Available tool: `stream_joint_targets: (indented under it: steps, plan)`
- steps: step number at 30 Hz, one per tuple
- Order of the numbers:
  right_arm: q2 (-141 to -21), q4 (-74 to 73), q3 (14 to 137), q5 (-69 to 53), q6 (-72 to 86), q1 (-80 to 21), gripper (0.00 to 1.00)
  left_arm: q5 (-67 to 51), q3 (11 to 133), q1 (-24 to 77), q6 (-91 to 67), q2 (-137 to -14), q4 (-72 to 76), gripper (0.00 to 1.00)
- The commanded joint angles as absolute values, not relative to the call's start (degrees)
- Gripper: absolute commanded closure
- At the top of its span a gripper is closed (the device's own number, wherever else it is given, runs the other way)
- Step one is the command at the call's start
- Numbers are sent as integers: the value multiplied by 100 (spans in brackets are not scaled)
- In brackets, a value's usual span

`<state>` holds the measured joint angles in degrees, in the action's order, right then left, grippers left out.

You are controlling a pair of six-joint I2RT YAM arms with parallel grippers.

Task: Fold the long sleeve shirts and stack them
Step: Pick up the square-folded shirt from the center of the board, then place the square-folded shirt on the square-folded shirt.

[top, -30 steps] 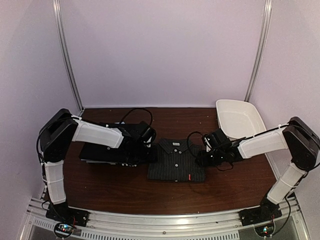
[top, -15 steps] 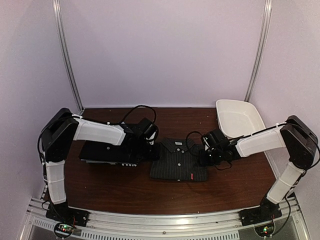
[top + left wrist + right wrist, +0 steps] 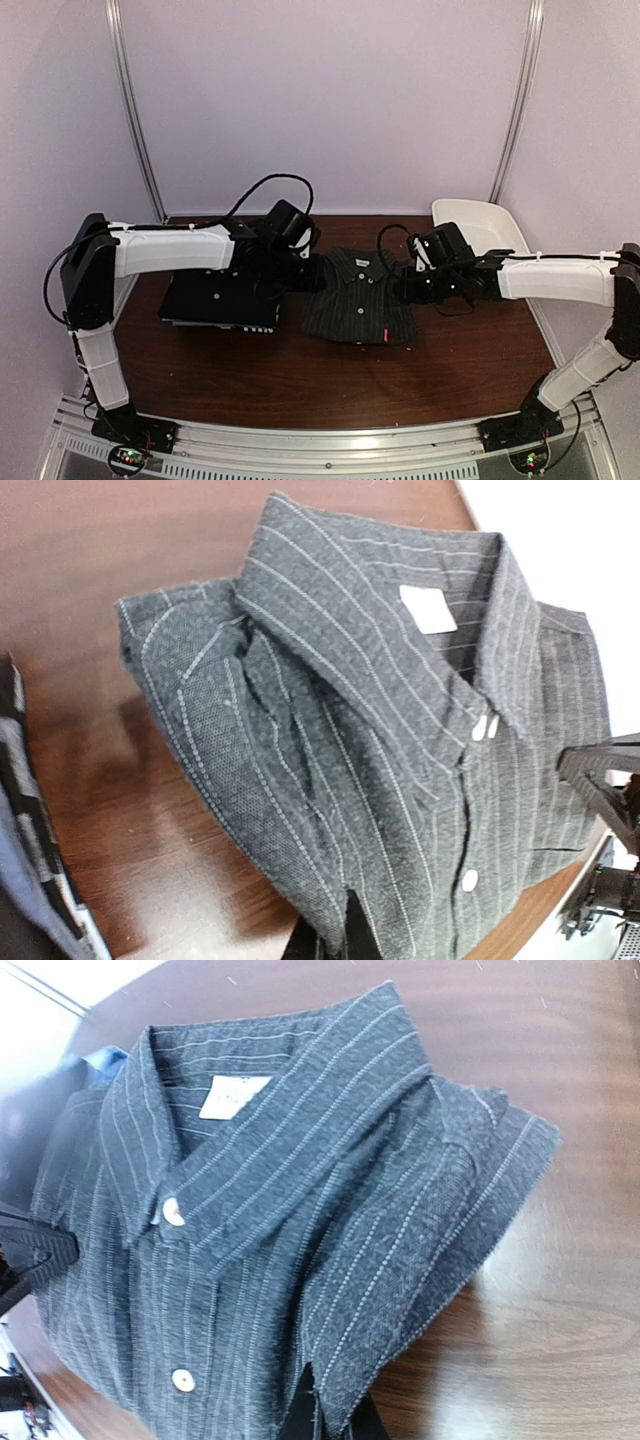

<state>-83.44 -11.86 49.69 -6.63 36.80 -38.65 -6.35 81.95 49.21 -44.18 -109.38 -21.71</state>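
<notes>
Soft even light, top view slightly soft, wrist views sharp, pale glare on table (image 3: 575, 1295)

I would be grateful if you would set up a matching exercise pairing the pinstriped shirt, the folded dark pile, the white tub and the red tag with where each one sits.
Things:
1. pinstriped shirt
2. folded dark pile
3. white tub
4. red tag

Places:
A. far right corner of the table
B. near hem of the pinstriped shirt
C. left side of the table
D. centre of the table

Pairs: 1-D, 2-C, 3-A, 4-B.
</notes>
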Motion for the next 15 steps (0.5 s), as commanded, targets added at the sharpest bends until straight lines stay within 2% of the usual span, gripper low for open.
stream_joint_targets:
  steps: [1, 8, 15]
  plan:
    - [-8074, -1338, 5421, -762, 3821, -4013, 100, -493, 8472, 4925, -4215, -10403, -2371, 100]
    - [-8437, -1396, 6242, -758, 4031, -4489, 100, -251, 8046, 4588, -4124, -9494, -2742, 100]
    - [-9423, -1134, 7544, -664, 4321, -5099, 100, -277, 7476, 3772, -3828, -8494, -3193, 100]
